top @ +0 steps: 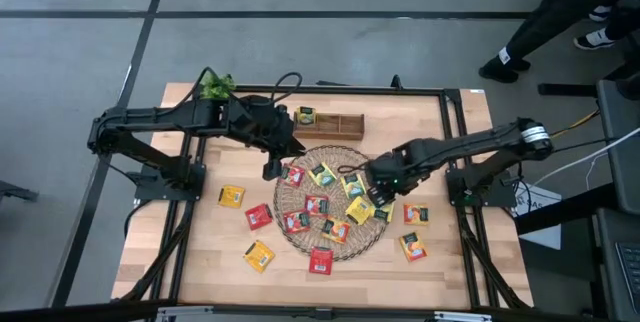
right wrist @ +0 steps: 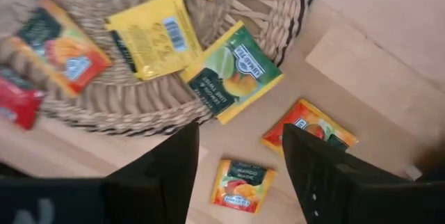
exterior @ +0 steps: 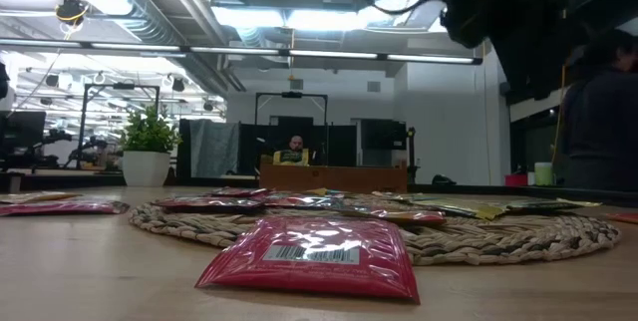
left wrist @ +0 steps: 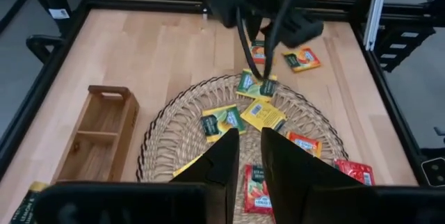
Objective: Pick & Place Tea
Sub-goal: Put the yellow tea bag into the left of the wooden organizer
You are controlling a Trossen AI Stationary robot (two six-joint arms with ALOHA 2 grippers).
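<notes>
Wooden bench (top: pixel 200 252) inside a black frame, grey floor around it, a person standing off the far right corner. Round wicker mat (top: pixel 300 237) sits mid-bench with tea sachets (top: pixel 316 205) scattered flat across it, red, yellow and orange with green labels; more lie loose on the bare wood, left of the mat and right of it. Small wooden tray (top: pixel 330 125) with compartments sits behind the mat, one sachet in its left end. Green potted plant (top: pixel 214 85) at the back left corner.

Right gripper (top: pixel 372 195) hovers over the right side of the mat, fingers spread apart, nothing between them; in its wrist view a green-and-yellow sachet (right wrist: pixel 233 71) lies on the mat's rim right ahead. Left gripper (top: pixel 272 167) hangs at the mat's back left edge, fingers nearly together with a thin gap, holding nothing that I can see.

Sachets look paper-light, thin, floppy, slightly glossy, so likely to slide or lift with a neighbour where they overlap. Flat on woven wicker there is little to pinch; best bet is an edge or corner overhanging the rim, fingers straddling the thin side.
</notes>
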